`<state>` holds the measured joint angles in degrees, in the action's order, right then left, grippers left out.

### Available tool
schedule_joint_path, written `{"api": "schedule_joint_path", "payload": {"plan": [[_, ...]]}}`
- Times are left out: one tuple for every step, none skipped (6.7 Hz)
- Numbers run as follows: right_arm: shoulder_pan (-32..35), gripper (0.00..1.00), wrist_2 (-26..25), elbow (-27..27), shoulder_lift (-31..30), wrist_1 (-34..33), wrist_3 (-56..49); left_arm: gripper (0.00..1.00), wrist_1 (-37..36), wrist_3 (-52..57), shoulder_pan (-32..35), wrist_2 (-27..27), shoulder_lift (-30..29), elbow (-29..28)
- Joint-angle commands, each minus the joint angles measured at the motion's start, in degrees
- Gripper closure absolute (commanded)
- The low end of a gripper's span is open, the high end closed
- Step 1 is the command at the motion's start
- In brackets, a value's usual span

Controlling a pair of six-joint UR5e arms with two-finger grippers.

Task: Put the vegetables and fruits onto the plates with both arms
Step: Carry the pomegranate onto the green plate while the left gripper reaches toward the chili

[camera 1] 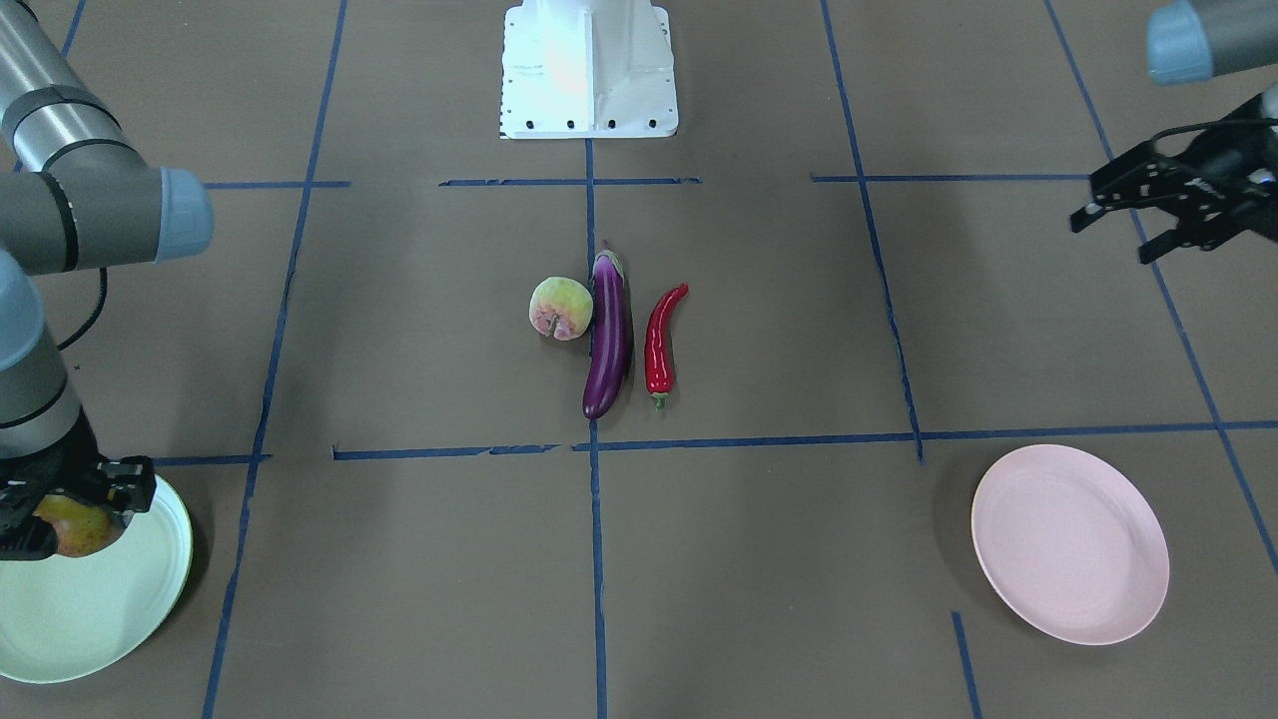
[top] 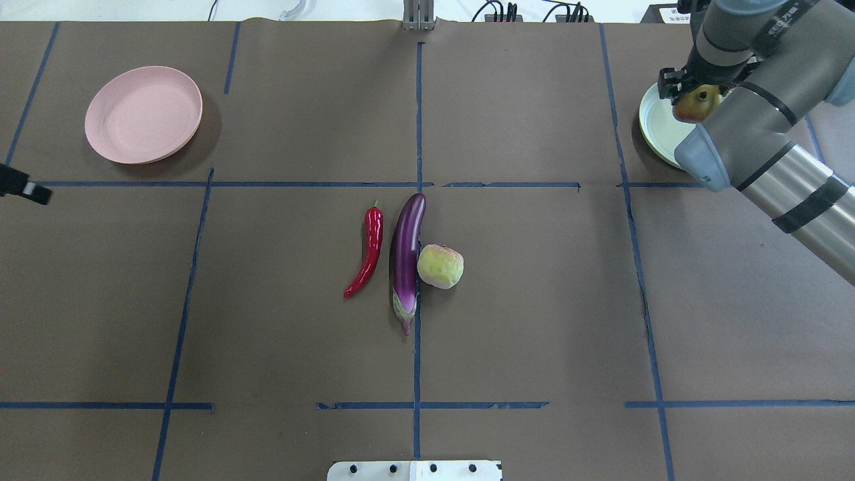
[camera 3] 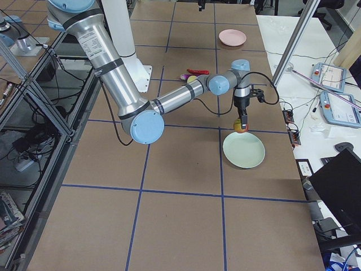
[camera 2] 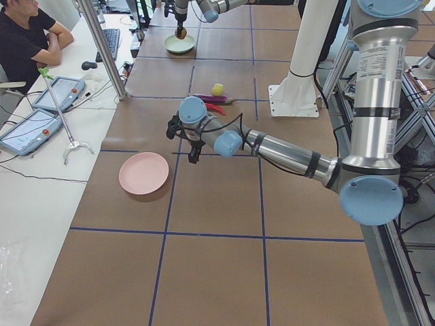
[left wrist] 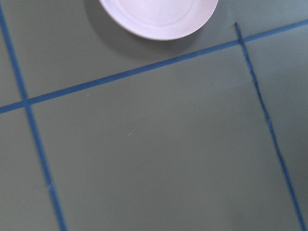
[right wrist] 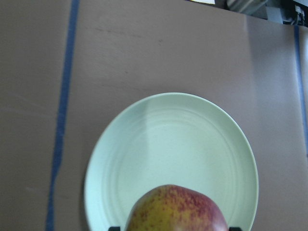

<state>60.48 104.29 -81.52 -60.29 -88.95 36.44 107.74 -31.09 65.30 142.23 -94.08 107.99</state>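
My right gripper (camera 1: 70, 509) is shut on the red-yellow pomegranate (camera 1: 80, 529) and holds it over the near edge of the pale green plate (camera 1: 100, 609). The right wrist view shows the pomegranate (right wrist: 175, 209) above that plate (right wrist: 168, 139). My left gripper (camera 1: 1113, 238) is open and empty, above the table beside the pale pink plate (camera 1: 1068, 544). That plate is empty and also shows in the left wrist view (left wrist: 159, 17). At the table's middle lie the purple eggplant (top: 406, 250), the red chili pepper (top: 369, 252) on one side, and the green-pink peach (top: 440, 266) touching it on the other.
The white base block (camera 1: 589, 70) stands at the robot's edge of the table. Blue tape lines (top: 417, 120) cross the brown table cover. A seated operator (camera 2: 27, 34) and a side table with tablets (camera 2: 30, 129) are beyond the table's far side.
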Motion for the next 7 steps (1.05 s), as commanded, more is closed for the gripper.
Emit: {"api": "schedule_joint_path", "payload": {"plan": [[0.95,0.93,0.03,9.15,-1.57,7.95,-0.76,0.00,0.63,-19.11,-17.58,-15.41,-14.23,-3.37],[1.04,0.86,0.99,9.36,-2.54,8.35,-0.85,0.00,0.63,-24.06,-21.92,-20.45,-23.08,-11.06],[1.65,0.04,2.83,7.71,-2.81,8.44,-0.76,0.00,0.71,-27.06,-24.05,-22.15,-31.00,-18.62],[2.96,0.00,4.24,4.04,-4.55,8.44,-1.28,0.00,0.80,-27.96,-24.77,-22.26,-35.25,-22.96],[6.19,0.00,9.47,0.35,-5.53,7.66,-1.55,0.00,0.72,-27.89,-27.04,-23.82,-36.60,-24.05],[9.10,0.00,16.05,-3.95,-8.15,7.56,-1.55,0.03,0.80,-27.97,-29.94,-27.32,-36.70,-24.93],[10.08,0.00,19.86,-6.00,-9.13,7.65,-1.46,0.07,0.80,-27.97,-31.18,-28.05,-36.79,-26.50]]}}
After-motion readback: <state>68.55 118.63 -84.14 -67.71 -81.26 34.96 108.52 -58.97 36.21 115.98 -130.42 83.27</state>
